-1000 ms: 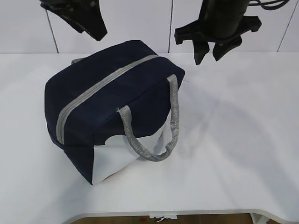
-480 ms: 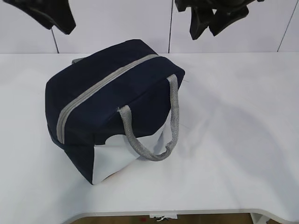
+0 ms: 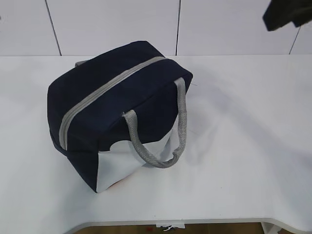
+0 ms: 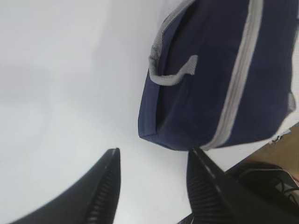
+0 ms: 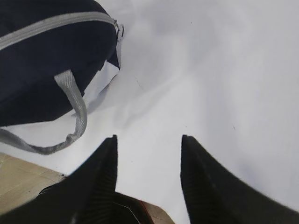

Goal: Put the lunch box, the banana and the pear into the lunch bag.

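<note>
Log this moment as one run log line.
lunch bag: zipped shut, on table | left gripper: open, empty | right gripper: open, empty

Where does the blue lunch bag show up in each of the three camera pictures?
Exterior view: lunch bag left of centre on the table.
Left wrist view: upper right, above the open fingers.
Right wrist view: upper left corner.
Shared landmark: its closed grey zipper.

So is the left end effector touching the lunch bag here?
Apart. The left wrist view shows the left end effector open above bare table, with white surface between its fingers and the lunch bag.
</note>
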